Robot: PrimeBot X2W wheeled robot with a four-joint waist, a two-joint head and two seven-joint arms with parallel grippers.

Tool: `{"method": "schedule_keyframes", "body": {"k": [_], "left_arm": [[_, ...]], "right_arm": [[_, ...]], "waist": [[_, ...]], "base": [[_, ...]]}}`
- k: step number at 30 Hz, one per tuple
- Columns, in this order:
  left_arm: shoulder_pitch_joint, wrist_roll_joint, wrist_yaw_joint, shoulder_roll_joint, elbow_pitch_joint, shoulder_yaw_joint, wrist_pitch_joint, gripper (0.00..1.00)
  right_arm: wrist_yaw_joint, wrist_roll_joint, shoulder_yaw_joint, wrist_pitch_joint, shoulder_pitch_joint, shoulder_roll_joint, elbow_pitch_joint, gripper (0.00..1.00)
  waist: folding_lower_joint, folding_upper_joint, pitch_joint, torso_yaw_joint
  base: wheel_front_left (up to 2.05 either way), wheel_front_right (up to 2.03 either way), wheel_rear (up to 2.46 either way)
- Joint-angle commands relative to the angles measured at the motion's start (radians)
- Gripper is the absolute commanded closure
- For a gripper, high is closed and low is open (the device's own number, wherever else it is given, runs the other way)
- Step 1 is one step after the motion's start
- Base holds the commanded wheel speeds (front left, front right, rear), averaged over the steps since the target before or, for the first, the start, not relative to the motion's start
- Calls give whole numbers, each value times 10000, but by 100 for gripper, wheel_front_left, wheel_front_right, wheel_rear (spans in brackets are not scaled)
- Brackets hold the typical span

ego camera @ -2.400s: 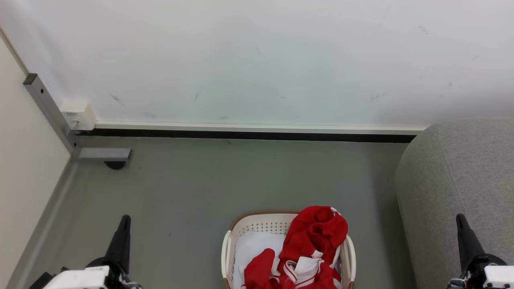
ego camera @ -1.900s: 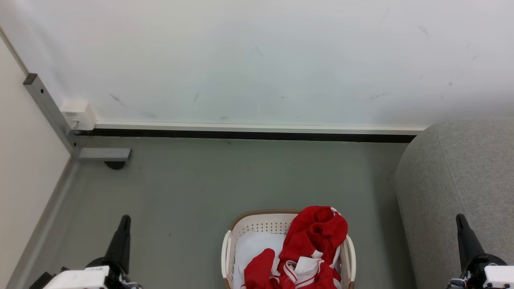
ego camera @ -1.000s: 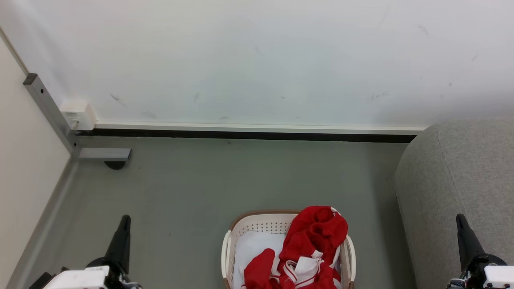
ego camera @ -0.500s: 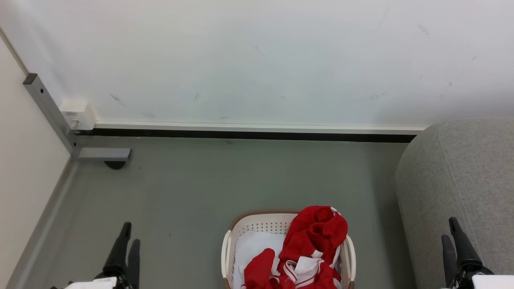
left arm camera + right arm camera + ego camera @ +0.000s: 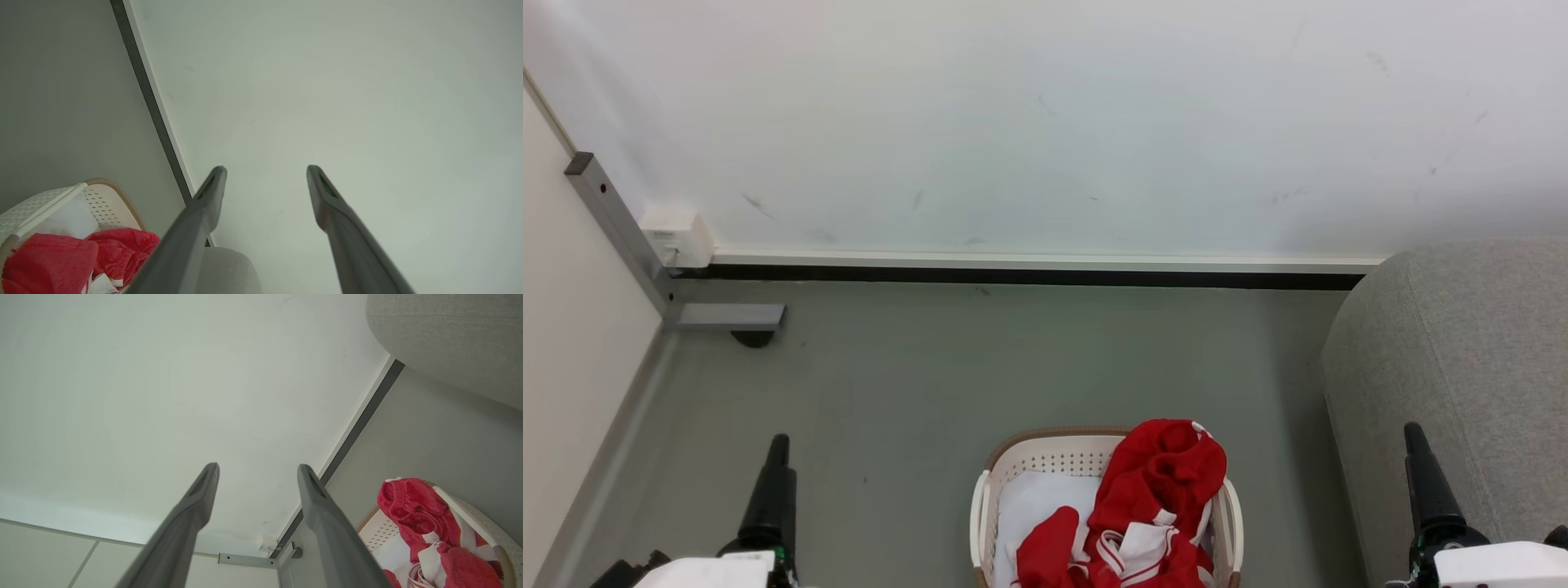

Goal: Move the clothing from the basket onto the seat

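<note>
Clothing piled at right edge of basket, near seat. Wide floor ahead. Left gripper, right gripper: jaws apart, empty; gaps plain from wrists, not head.

Basket and clothing partly beyond head view's lower edge

You have one basket: small, cream-white plastic, rounded-rectangular, with perforated walls and a brown rim, standing upright on the grey floor. In it you have the clothing: red garments with white trim, crumpled in a heap against the basket's right side and rising above the rim. To your right, near the basket but not touching it, stands the seat, a large light-grey fabric sofa with rounded edges.
</note>
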Motion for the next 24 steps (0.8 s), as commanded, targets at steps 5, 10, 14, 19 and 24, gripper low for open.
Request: {"method": "schedule_keyframes", "body": {"k": [5,10,14,19,24], "left_arm": [[-213,1326,-47,70,-356,-179,-279,0],[-162,2683,-52,76,-526,-155,-471,0],[-110,3713,11,80,-653,-171,-624,0],[-79,5067,151,86,-811,-312,-800,0],[-46,6033,338,92,-886,-469,-966,0]], "right_arm": [[-4,-1262,272,-269,-284,-140,-308,0],[-5,-2444,452,-458,-264,-172,-328,0],[-6,-3341,584,-610,-271,-210,-313,0],[-7,-4469,768,-787,-292,-255,-171,0],[-8,-5409,851,-953,-324,-222,-151,0]], "waist": [[0,0,-32,-13],[0,0,-71,-10],[0,0,-92,-12],[0,0,-103,-18],[0,0,-105,-33]], "base": [[0,0,0],[0,0,0],[0,0,0],[0,0,0],[0,0,0]]}}
